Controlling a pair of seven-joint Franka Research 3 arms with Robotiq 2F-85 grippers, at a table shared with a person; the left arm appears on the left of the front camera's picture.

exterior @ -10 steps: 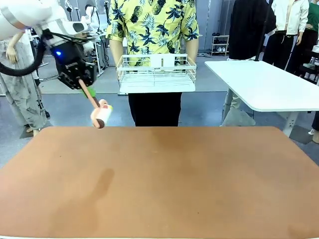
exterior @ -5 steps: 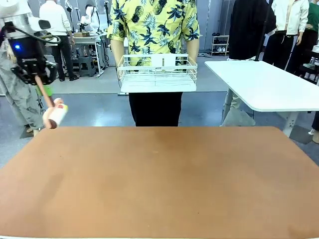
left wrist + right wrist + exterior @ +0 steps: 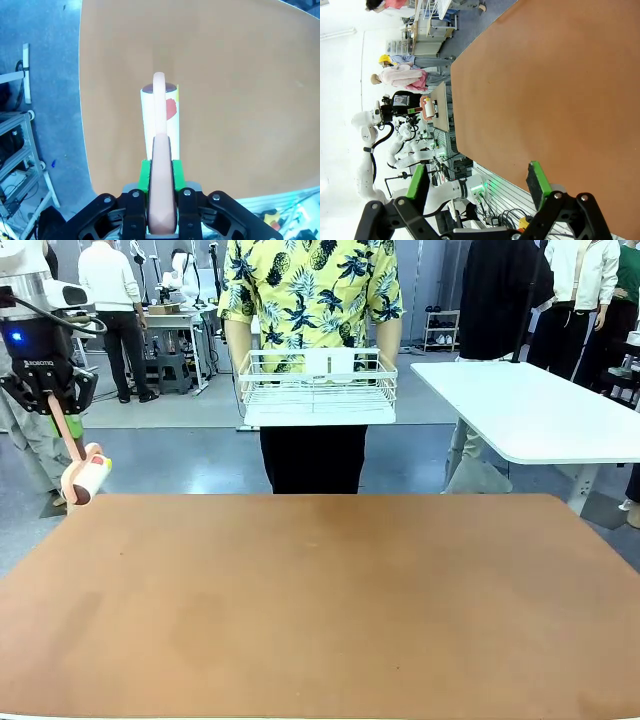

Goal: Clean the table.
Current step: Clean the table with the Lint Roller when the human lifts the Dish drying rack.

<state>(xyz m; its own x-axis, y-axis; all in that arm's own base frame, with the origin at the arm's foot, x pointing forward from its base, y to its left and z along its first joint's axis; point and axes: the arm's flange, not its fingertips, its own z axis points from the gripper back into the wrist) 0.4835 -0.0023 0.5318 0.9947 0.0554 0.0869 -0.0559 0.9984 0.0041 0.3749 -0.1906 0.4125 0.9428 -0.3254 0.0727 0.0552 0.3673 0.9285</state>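
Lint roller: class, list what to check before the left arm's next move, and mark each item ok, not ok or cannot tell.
1. Left gripper shut on the pink handle of the white lint roller: ok.
2. Roller pressed on the reddish-brown matte table: not ok; it seems to hang just above the far left corner.
3. Dirt left on the table: cannot tell.
4. Right gripper open, holding nothing: ok.
5. Person's white wire basket held off the table: ok.
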